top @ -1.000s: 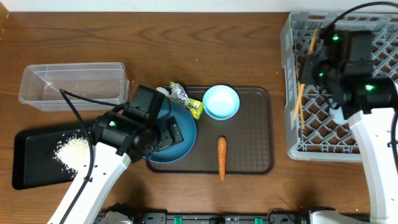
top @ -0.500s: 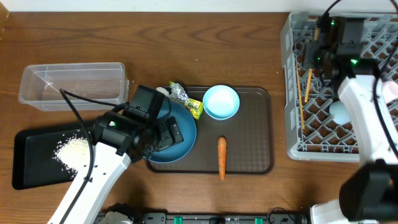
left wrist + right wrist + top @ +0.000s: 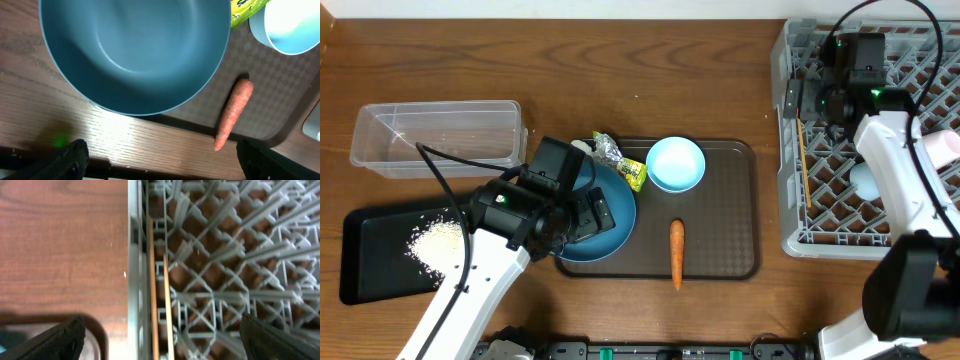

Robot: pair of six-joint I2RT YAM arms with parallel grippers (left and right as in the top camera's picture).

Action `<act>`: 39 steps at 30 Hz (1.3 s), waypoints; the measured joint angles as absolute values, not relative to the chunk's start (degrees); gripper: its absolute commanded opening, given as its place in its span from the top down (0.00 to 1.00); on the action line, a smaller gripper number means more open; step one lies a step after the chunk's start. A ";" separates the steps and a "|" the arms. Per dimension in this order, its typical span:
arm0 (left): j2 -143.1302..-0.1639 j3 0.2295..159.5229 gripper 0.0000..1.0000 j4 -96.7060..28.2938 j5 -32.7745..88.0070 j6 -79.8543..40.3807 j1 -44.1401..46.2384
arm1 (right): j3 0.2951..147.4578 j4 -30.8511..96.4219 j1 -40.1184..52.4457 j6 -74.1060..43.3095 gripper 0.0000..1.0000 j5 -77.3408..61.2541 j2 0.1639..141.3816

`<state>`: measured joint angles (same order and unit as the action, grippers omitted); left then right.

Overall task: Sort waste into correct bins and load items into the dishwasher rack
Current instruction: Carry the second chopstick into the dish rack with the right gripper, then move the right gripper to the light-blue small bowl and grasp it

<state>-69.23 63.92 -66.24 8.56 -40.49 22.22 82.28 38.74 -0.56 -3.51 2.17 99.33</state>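
Observation:
Two wooden chopsticks (image 3: 152, 280) lie loose along the left wall of the grey dishwasher rack (image 3: 225, 255), and my open right gripper (image 3: 162, 345) hovers just above them. From overhead, the chopsticks (image 3: 802, 150) run lengthwise inside the rack (image 3: 790, 215) below the right gripper (image 3: 810, 100). My left gripper (image 3: 588, 218) hangs open and empty over the dark-blue bowl (image 3: 620, 235). In the left wrist view the bowl (image 3: 130, 50) fills the top, with the carrot (image 3: 232, 115) to its right.
The brown tray (image 3: 720, 240) holds the carrot (image 3: 676, 252), the light-blue bowl (image 3: 676, 163), the snack packet (image 3: 633, 172) and crumpled foil (image 3: 608, 150). The clear tub (image 3: 438, 135) and the black tray (image 3: 365, 260) with rice (image 3: 435, 240) sit at the left. Two cups (image 3: 868, 180) rest in the rack.
My right gripper went from shut to open, and the chopsticks dropped flat along the rack's left wall. The right arm moved toward the far side. The left arm stayed still.

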 measured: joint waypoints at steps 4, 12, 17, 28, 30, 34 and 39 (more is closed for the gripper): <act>-69.23 63.92 0.02 -66.24 8.56 -40.51 22.20 | 84.49 44.01 -0.36 -4.01 0.01 0.23 93.14; -69.23 63.92 0.02 -66.24 8.56 -40.51 22.20 | 88.18 47.35 5.56 -4.40 0.01 -16.73 75.83; -69.23 63.92 0.02 -66.24 8.56 -40.49 22.20 | 88.25 49.50 13.63 -5.45 0.01 -21.34 75.75; -69.23 63.92 0.02 -66.24 8.56 -40.49 22.20 | 85.47 48.07 30.15 -6.28 0.21 -10.76 94.94; -69.23 63.92 0.02 -66.24 8.56 -40.49 22.20 | 85.38 46.70 32.25 -6.39 0.30 -8.54 99.33; -69.23 63.92 0.02 -66.24 8.56 -40.51 22.22 | 85.32 44.62 35.18 -6.26 0.37 -5.65 106.45; -69.23 63.92 0.02 -66.24 8.56 -40.49 22.20 | 85.25 44.25 37.32 -6.33 0.45 -2.07 113.03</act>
